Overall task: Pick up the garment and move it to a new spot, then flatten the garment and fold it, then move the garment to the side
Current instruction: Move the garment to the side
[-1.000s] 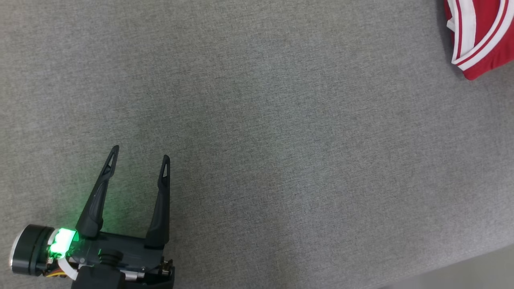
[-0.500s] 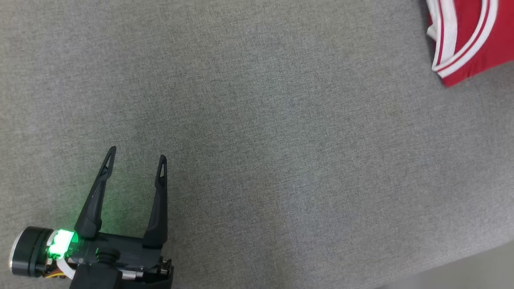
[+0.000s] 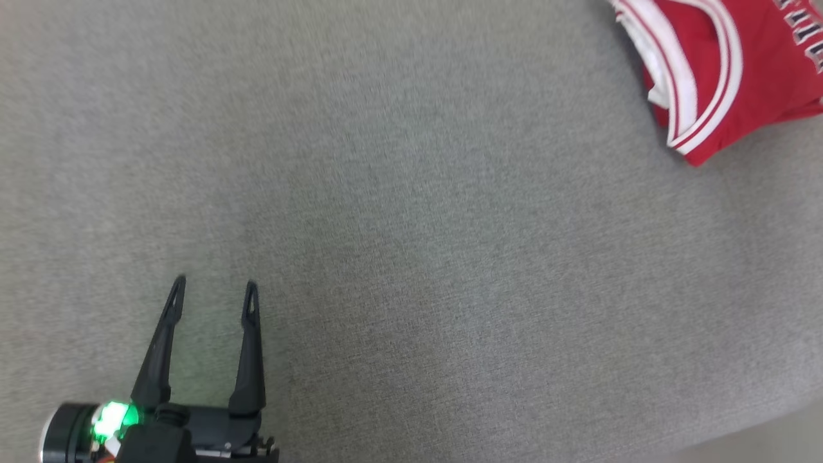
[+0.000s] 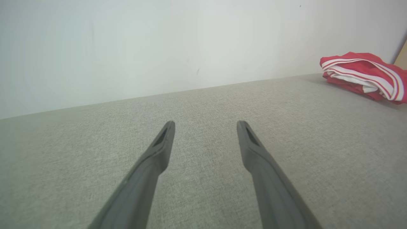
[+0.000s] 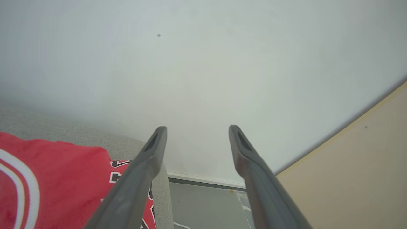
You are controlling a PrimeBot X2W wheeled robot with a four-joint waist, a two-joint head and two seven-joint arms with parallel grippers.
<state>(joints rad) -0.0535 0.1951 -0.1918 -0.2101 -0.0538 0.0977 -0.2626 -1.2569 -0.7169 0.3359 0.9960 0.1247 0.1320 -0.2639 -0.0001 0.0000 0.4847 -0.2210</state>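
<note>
Here's the red jersey garment with white-and-red banded trim, a smooth, soft knit lying folded into a rumpled bundle at the far right corner of the flat grey woven-fabric surface. Dark block lettering shows on its cloth near that surface's right edge.

Over the near left part of the surface sits the left gripper, its two long, dark, tapering matte fingers spread apart, with only coarse grey weave between them. A green light glows on its wrist.

The right gripper hangs at the surface's right edge, just beside the jersey, its slim fingers parted and clasping nothing. Past that edge are a plain pale wall, a smooth beige panel and grey floor.
</note>
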